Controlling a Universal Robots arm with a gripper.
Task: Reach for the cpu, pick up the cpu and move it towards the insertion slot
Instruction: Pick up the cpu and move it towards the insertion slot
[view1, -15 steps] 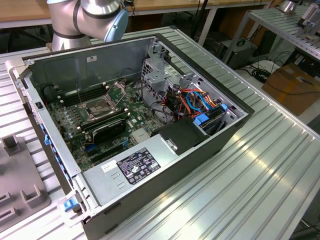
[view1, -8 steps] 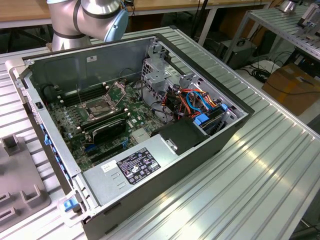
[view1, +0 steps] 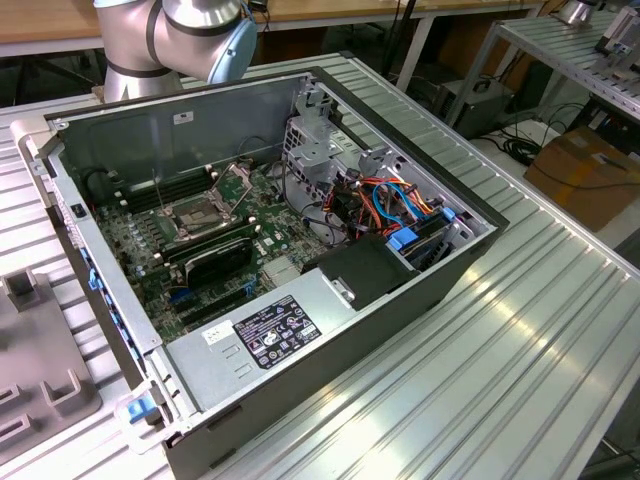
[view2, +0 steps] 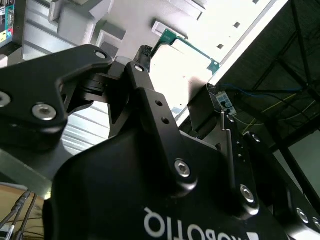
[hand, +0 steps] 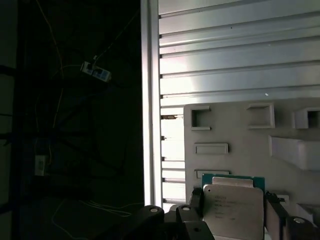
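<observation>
pincer (hand: 233, 206) flanks the cpu (hand: 232, 215) over a grey fixture plate (hand: 235, 130) on slatted table (hand: 225, 50).

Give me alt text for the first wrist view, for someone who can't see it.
The silvery square cpu sits at the gripper, in front of a grey tray with recesses on a ribbed metal table; a dark floor lies beyond.

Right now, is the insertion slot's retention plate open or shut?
Open. In the exterior view the retention plate stands tilted up off the insertion slot, leaving the slot's dark centre exposed.
</observation>
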